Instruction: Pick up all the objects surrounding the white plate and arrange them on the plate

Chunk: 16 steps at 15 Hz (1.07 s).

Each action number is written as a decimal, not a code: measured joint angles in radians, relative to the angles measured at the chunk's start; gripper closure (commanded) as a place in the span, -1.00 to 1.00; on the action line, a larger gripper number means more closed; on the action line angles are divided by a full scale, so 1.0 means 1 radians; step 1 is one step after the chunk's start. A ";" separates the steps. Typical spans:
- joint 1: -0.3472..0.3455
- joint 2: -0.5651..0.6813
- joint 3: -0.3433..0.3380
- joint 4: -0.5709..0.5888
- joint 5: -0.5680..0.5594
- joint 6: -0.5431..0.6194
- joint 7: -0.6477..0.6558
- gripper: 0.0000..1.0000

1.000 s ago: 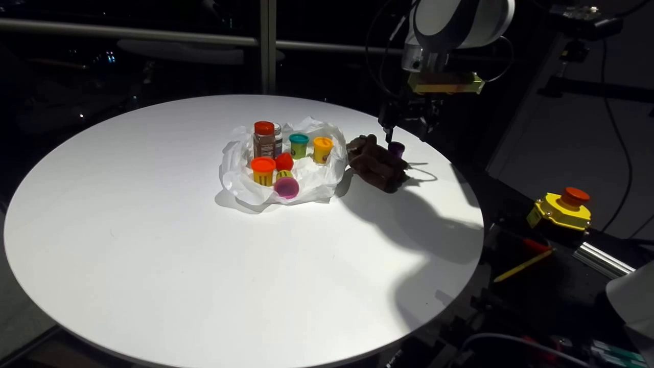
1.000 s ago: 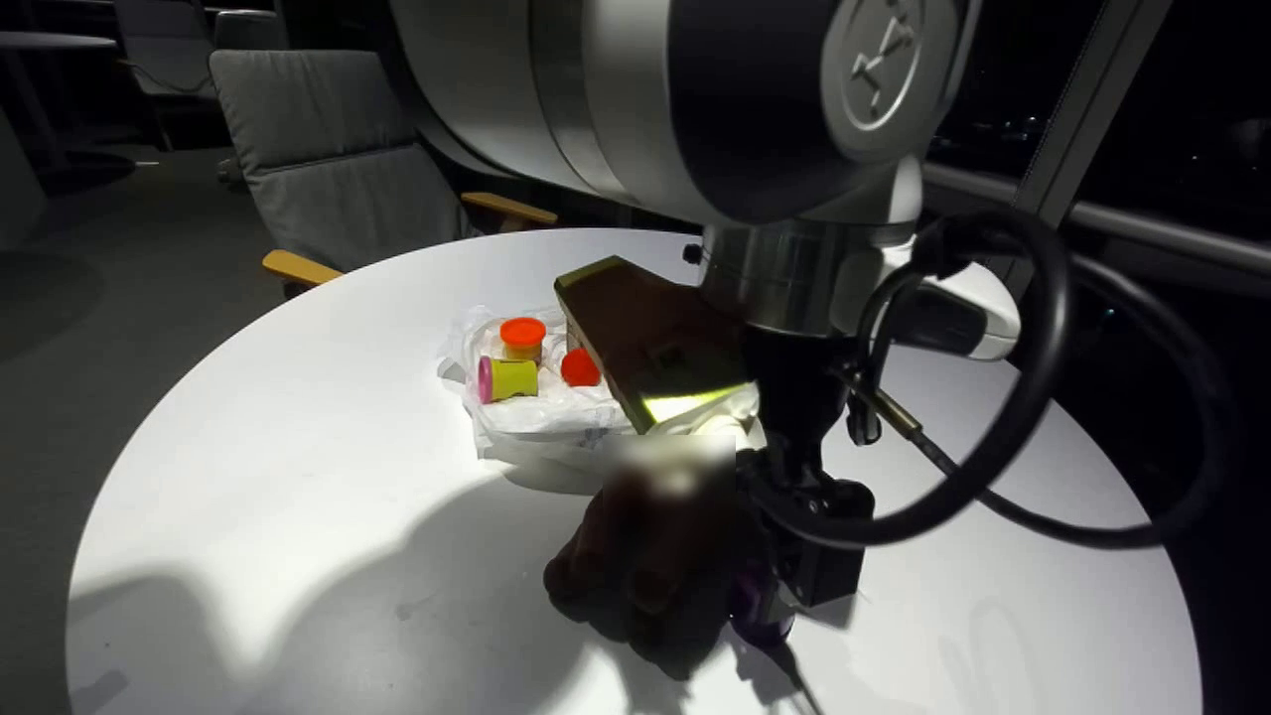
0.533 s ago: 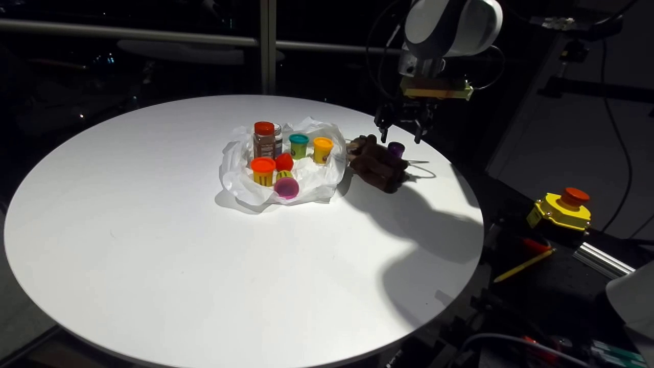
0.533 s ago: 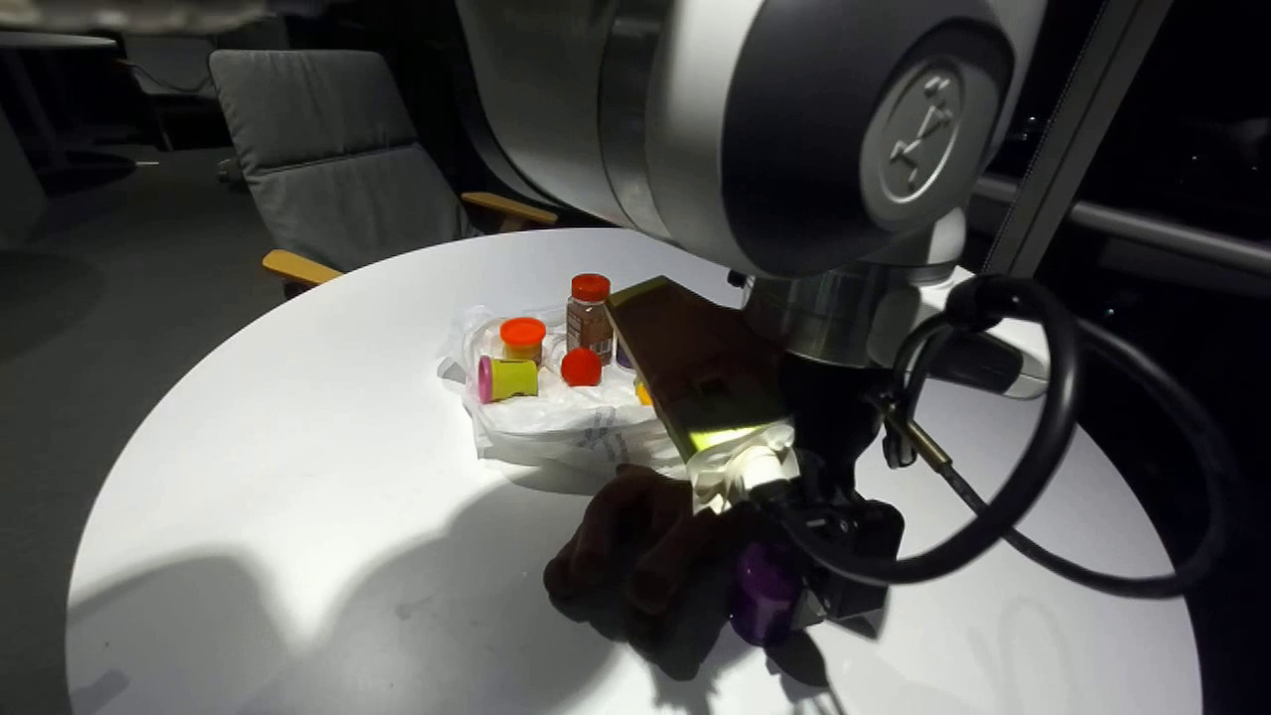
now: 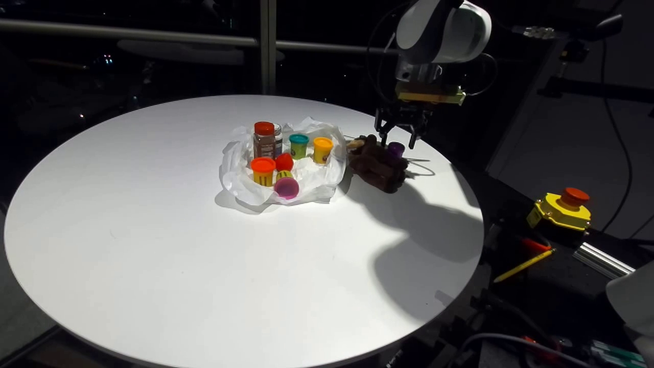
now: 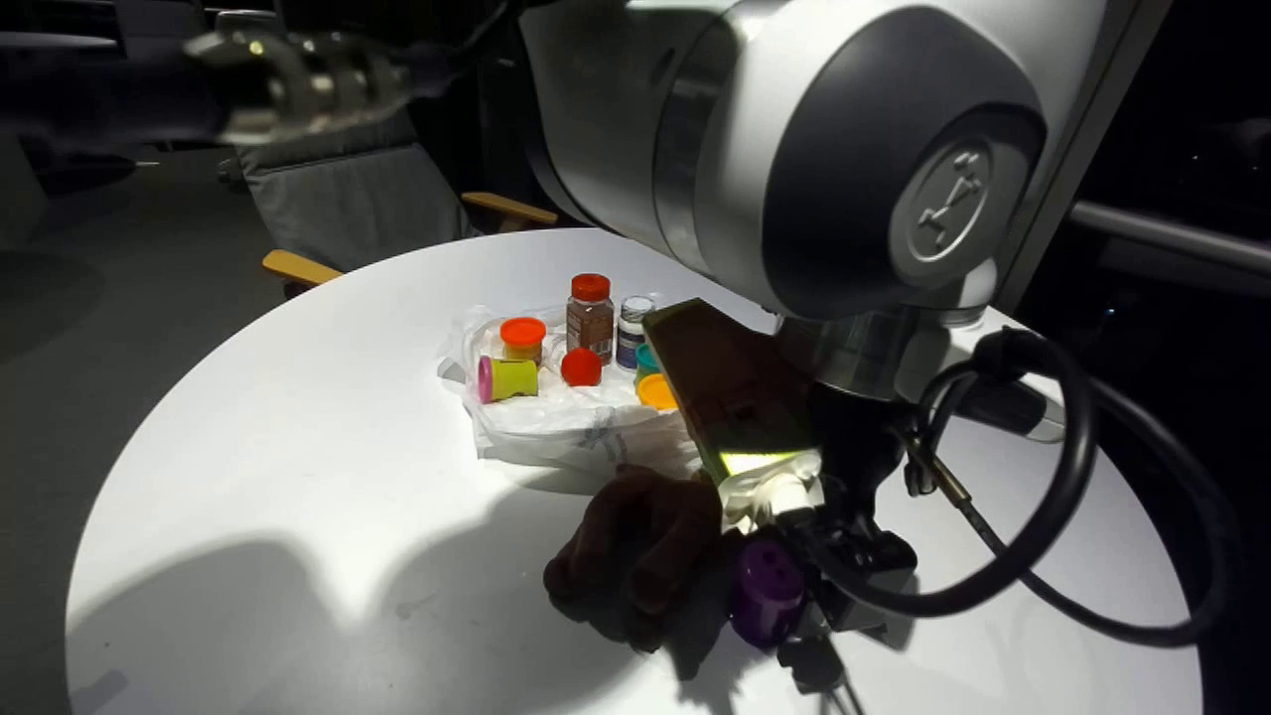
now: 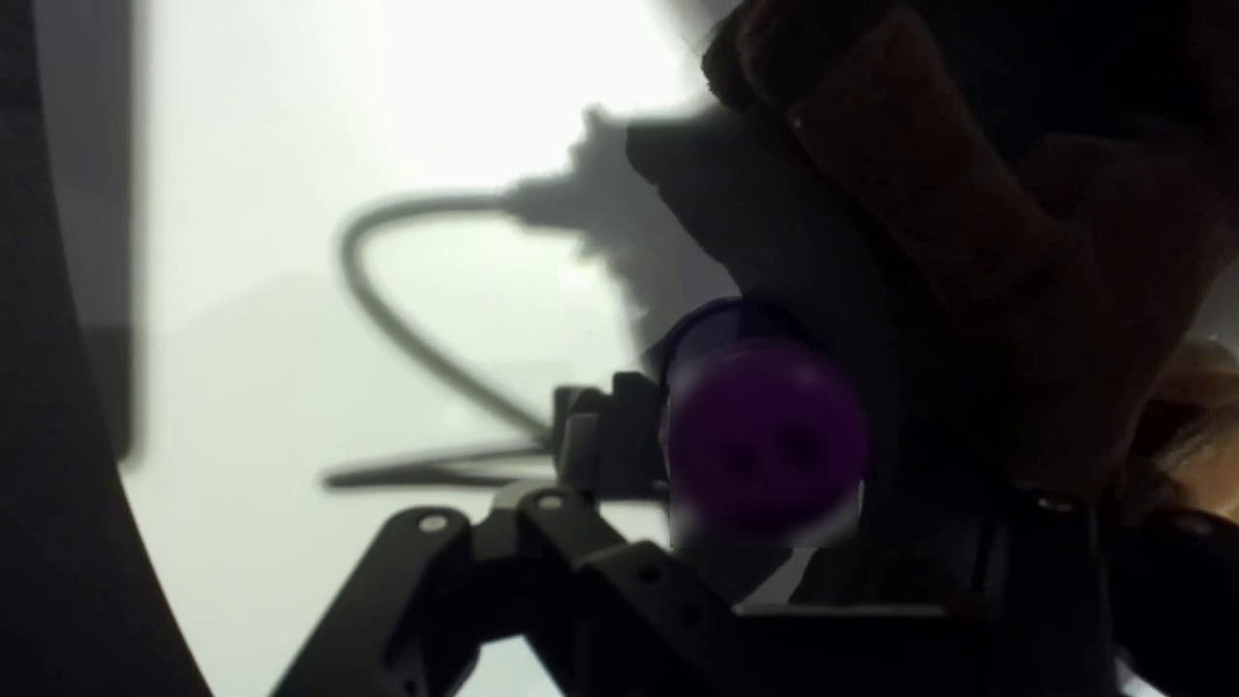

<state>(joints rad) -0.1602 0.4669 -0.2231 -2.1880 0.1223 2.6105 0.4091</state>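
White round surface [image 5: 204, 266], 1, carrying the items below. Counted left to right in an exterior view: 1 crumpled white sheet [image 5: 318, 186], and on it 1 orange-lidded tub [image 5: 263, 175], 1 red-lidded jar [image 5: 264, 143], 1 small bottle [image 5: 279, 140], 1 red object [image 5: 284, 162], 1 pink-lidded tub [image 5: 286, 188] lying on its side, 1 teal-lidded tub [image 5: 299, 147], 1 yellow-lidded tub [image 5: 322, 151]. Subtotal on sheet: 7. Right of the sheet: 1 brown plush toy [image 5: 375, 167], then 1 purple tub [image 5: 396, 148], lid up, just beside the toy. Subtotal off sheet: 2. At the purple tub: 2 fingers [image 7: 629, 440], spread but starting to close, its lid between them in the wrist view. Past the surface's edge: 1 yellow pencil [image 5: 523, 266], 1 yellow box [image 5: 562, 217] with 1 red button [image 5: 575, 197].

Hidden or unclear, again left to right. Small bottle: mostly behind the jar. Red object: rounded, otherwise hard to make out. What lies under the sheet is covered. Teal-lidded and yellow-lidded tubs: part-covered by the arm [image 6: 854, 179] in an exterior view. Plush toy: deep in shadow, limbs hard to sort; cut off in the wrist view. Purple tub: lower part masked by the toy; cannot tell whether the 2 touch. Right-hand finger in the wrist view: nearly lost in the dark.
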 measured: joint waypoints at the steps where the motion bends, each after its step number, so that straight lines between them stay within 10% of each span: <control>1: -0.004 0.004 0.000 0.001 0.008 -0.005 -0.006 0.16; 4: -0.020 0.004 0.001 0.000 0.034 -0.021 -0.034 0.49; 16: 0.051 -0.317 0.052 -0.114 0.054 -0.056 -0.043 0.49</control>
<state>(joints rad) -0.1088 0.1501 -0.1708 -2.3017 0.1764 2.5544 0.3666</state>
